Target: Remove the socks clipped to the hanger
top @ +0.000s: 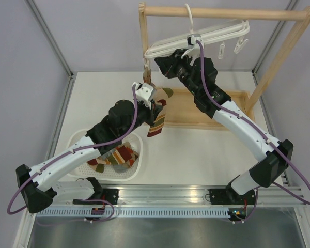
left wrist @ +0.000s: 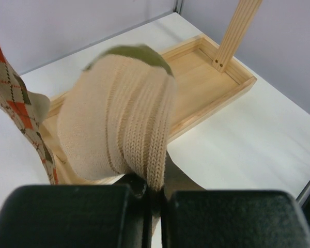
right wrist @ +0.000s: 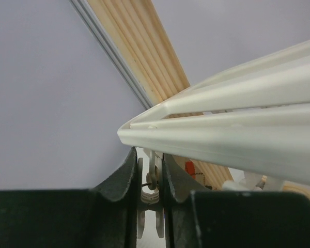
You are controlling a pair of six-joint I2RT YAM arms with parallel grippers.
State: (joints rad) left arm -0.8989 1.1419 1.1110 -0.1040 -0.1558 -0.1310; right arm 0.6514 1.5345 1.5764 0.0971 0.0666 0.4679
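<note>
The white hanger (top: 206, 36) hangs by its hook from the wooden rail. At its left end my right gripper (top: 160, 63) is shut on a dangling white clip (right wrist: 151, 199), one finger pressing each side of it under the hanger's frame (right wrist: 237, 119). Below that, an argyle sock (top: 157, 123) with a cream ribbed cuff (left wrist: 119, 119) hangs down, and a narrow end of it reaches up to that clip. My left gripper (top: 150, 97) is shut on the cuff, which is pinched between the pads (left wrist: 155, 201). More empty clips (top: 240, 46) dangle at the hanger's right end.
The light wooden rack (top: 222, 13) stands at the back, its tray (top: 196, 111) under the hanger and behind the held sock (left wrist: 206, 77). A white perforated basket (top: 76, 140) at front left holds several patterned socks (top: 119, 155).
</note>
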